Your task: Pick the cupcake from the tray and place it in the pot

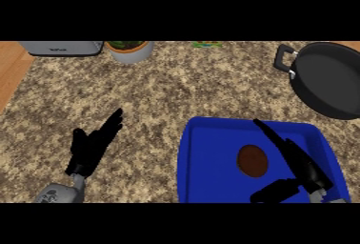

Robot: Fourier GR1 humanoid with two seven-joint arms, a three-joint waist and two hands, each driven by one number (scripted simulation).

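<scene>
Head view of the granite-patterned worktop (183,90). The cupcake (252,160) is being shown from above as a brown oval, resting near the middle of the blue tray (211,143). The right hand (299,164) is being held over the tray just beside the cupcake, fingers straight and thumb spread (nothing is being gripped), presumably so that the cupcake can be enclosed from its right side. The left hand (95,143) is being kept open and idle on the worktop, well apart from the tray. The black pot (330,78) is being shown beyond the tray's far right corner, its mouth unobstructed. A potted plant (128,50) and a toaster (62,47) are being shown along the far edge, outside the likely path.
</scene>
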